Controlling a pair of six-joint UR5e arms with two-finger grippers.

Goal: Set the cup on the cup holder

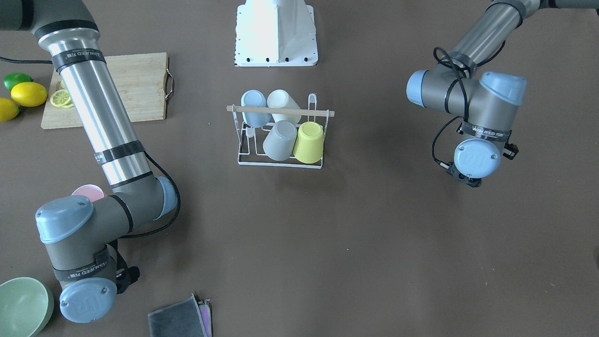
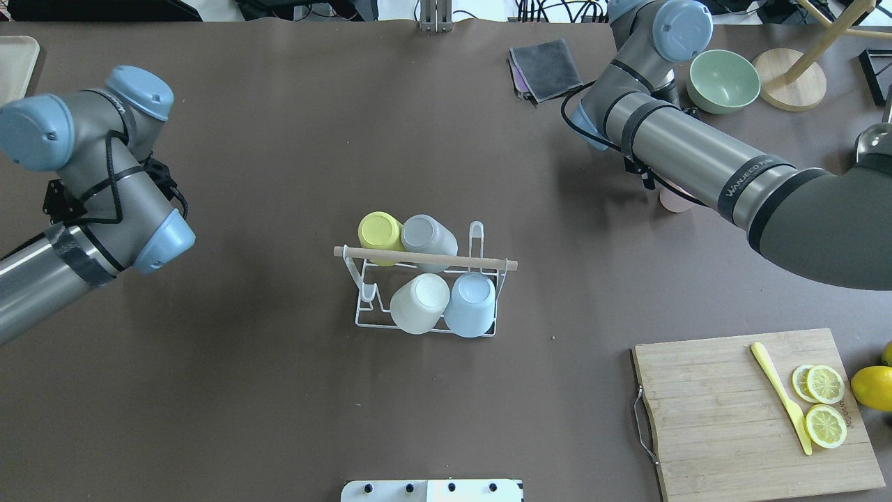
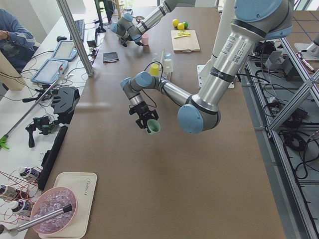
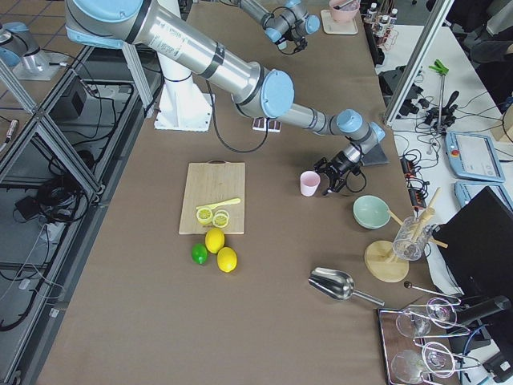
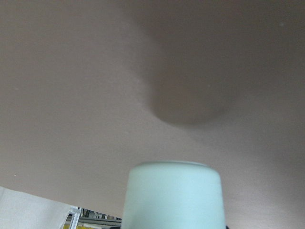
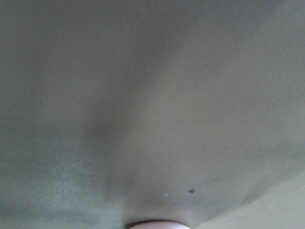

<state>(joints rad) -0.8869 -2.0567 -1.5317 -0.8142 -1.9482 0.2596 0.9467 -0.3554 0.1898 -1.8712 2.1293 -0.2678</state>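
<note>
The cup holder (image 1: 281,111), a white wire rack with a wooden rod (image 2: 425,258) across its top, stands mid-table with several cups upside down on its prongs. Off to the robot's left, my left gripper (image 3: 149,122) is shut on a mint-green cup (image 3: 154,127) held above the table. The left wrist view shows that cup (image 5: 174,198) over its shadow. A pink cup (image 4: 309,184) stands at the far right, partly under the forearm (image 2: 673,200). My right gripper (image 4: 329,177) is right beside it, open. Only the cup's rim (image 6: 157,224) shows in the right wrist view.
A cutting board (image 2: 725,418) with lemon slices (image 2: 824,404) and a yellow knife (image 2: 780,397) lies near right. A green bowl (image 2: 723,81), a grey cloth (image 2: 547,66) and a wooden stand (image 2: 787,87) sit along the far edge. The white robot base (image 1: 276,32) stands on the near side of the rack.
</note>
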